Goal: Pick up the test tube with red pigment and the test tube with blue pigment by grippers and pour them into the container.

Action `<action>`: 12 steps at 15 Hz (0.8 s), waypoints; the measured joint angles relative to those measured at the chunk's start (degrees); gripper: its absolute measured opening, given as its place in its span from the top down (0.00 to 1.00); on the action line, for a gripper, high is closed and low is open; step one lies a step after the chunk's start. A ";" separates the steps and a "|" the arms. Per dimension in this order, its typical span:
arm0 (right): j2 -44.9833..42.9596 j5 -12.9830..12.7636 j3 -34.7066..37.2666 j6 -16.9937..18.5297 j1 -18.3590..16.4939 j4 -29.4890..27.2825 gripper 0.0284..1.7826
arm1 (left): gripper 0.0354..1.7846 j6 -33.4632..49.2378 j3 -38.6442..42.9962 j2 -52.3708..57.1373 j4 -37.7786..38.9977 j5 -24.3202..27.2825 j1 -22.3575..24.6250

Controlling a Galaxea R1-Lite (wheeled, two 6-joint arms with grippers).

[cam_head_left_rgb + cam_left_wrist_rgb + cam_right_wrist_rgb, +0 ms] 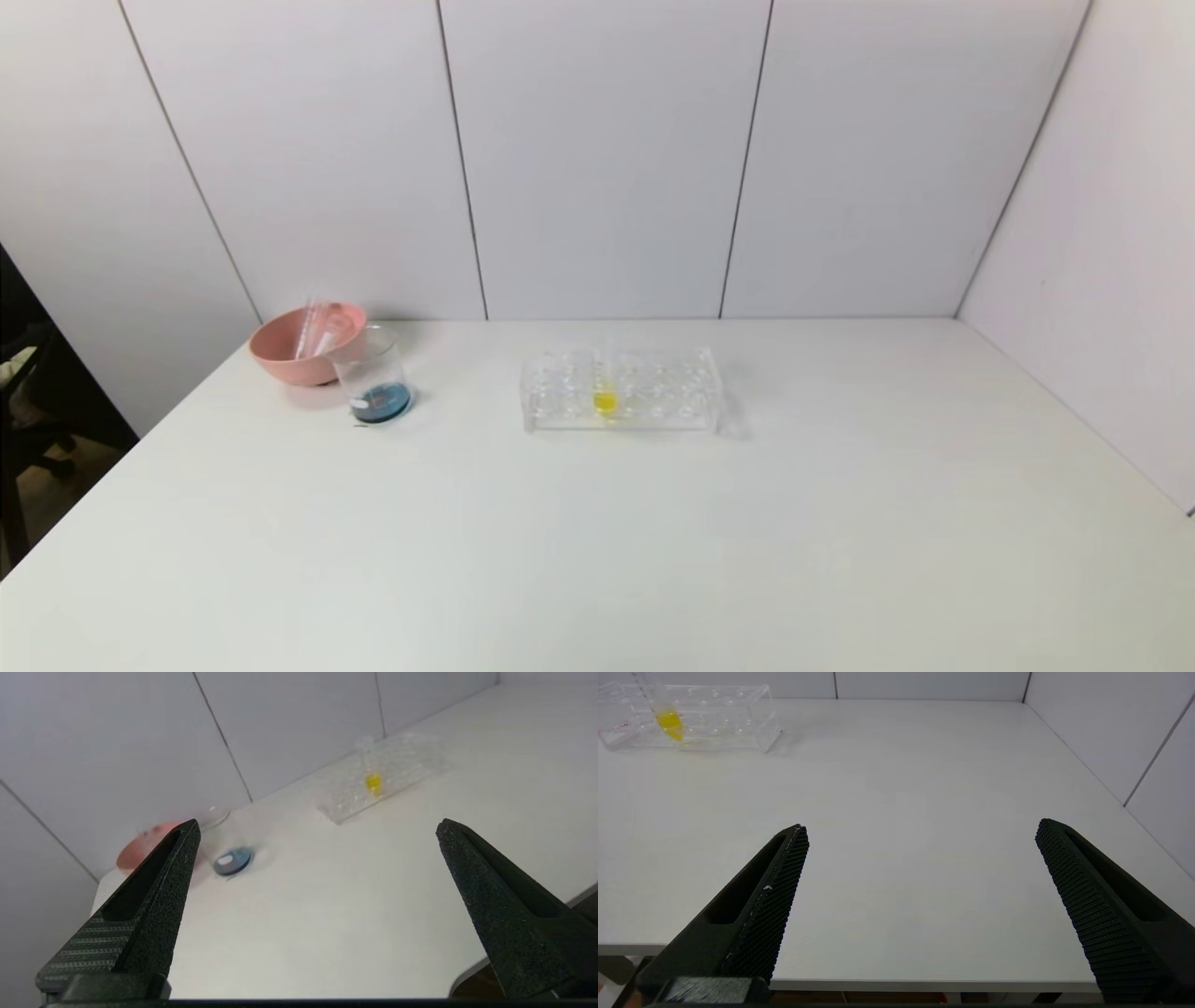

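Container [372, 383] holds blue liquid beside pink bowl [289, 350].

The right gripper [920, 830] hangs with fingers wide apart above the tabletop [901, 812] edge; far away stands a clear rack [714, 718] holding a yellow-liquid tube [668, 718].

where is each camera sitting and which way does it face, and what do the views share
Head view: high on the robot, looking forward and down over the white table at the pink bowl, the container with blue liquid and the tube rack; no arm shows.
Left wrist view: behind the open left gripper, near the table edge, facing the container and rack.
Right wrist view: behind the open right gripper, at the table edge, facing the rack.
Shared: all three show the rack's yellow tube.
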State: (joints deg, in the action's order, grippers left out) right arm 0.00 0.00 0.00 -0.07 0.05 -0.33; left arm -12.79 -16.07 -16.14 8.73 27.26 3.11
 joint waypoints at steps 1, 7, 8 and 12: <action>0.00 0.00 0.00 0.02 0.00 -0.02 0.00 | 0.01 -0.85 3.51 2.08 -0.07 -3.56 -0.72; 0.00 0.00 0.00 0.00 0.02 -0.02 0.00 | 0.01 -0.82 15.43 13.86 -3.19 -19.80 -2.80; 0.00 0.00 0.00 0.00 0.02 0.00 0.00 | 0.01 -0.77 15.77 14.76 -5.18 -22.09 -2.86; 0.00 0.00 0.00 0.00 0.02 -0.02 0.00 | 0.01 1.66 16.02 16.14 -9.14 -23.88 -2.86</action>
State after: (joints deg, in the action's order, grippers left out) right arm 0.00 0.00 0.00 -0.07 0.07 -0.35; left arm -11.13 -0.05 0.00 -0.41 3.38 0.24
